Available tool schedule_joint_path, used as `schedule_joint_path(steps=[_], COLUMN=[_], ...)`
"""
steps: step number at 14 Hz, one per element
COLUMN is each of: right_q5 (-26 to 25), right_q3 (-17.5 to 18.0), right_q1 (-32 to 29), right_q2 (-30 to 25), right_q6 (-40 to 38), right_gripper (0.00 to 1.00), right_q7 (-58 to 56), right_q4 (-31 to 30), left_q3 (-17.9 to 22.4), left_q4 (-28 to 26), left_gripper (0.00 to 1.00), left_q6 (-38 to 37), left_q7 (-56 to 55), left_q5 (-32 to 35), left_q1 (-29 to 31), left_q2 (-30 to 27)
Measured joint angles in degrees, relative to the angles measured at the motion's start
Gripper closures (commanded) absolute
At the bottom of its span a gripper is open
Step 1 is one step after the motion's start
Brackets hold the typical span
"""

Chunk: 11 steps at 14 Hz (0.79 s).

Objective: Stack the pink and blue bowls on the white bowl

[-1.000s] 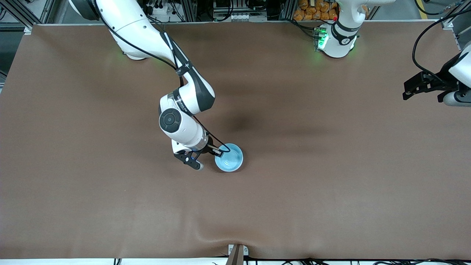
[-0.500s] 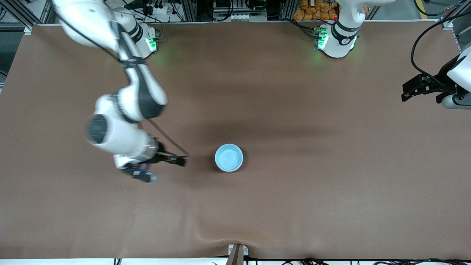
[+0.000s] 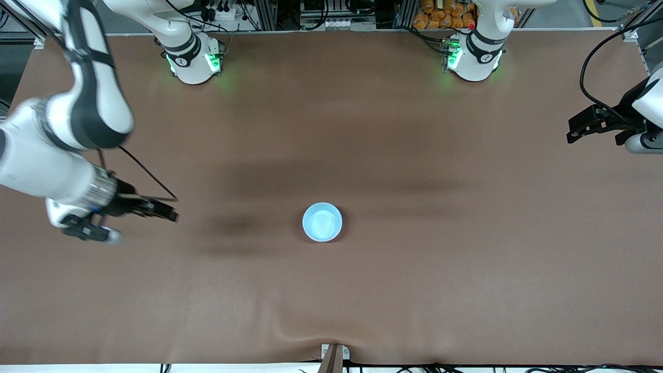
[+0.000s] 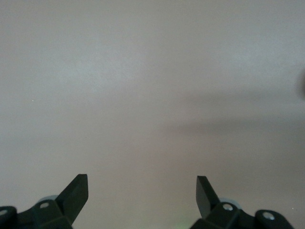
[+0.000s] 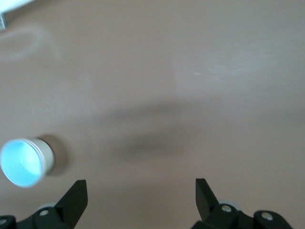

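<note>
- Bowls sit as one stack near the middle of the brown table. From the front camera only the blue bowl on top shows, its hollow facing up.
- The right wrist view adds what the front view hides: a pale wall under the blue rim. Whether that wall is white or pink, I cannot tell.
- The right gripper hangs over bare table toward the right arm's end, well apart from the stack. Its fingers stand wide apart with nothing between them, plain in its own wrist view.
- The left gripper is over the edge of the table at the left arm's end, and that arm waits. Its wrist view shows only bare table and its fingers spread apart and empty; no bowl appears there.
</note>
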Motion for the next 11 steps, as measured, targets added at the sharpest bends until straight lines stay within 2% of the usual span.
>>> schedule_joint_path(steps=[2, 5, 11], right_q5=[-3.7, -7.7, -9.9], right_q3=[0.0, 0.3, 1.1], right_q1=[-2.6, -3.3, -3.3], right_q2=[-5.7, -12.3, -13.7], right_q6=[-5.8, -11.9, -22.8], right_gripper=[0.00, 0.00, 0.00], right_q7=[-3.7, -6.0, -8.8], right_q4=[-0.7, -0.9, 4.0], left_q3=[0.0, 0.0, 0.0], left_q4=[0.0, 0.1, 0.2], left_gripper=[0.00, 0.00, 0.00], left_q6=[0.0, 0.0, 0.0], left_q7=[0.0, 0.0, 0.0], left_q5=[0.0, 0.0, 0.0], left_q1=[0.1, 1.0, 1.2], left_q2=[0.0, 0.0, 0.0])
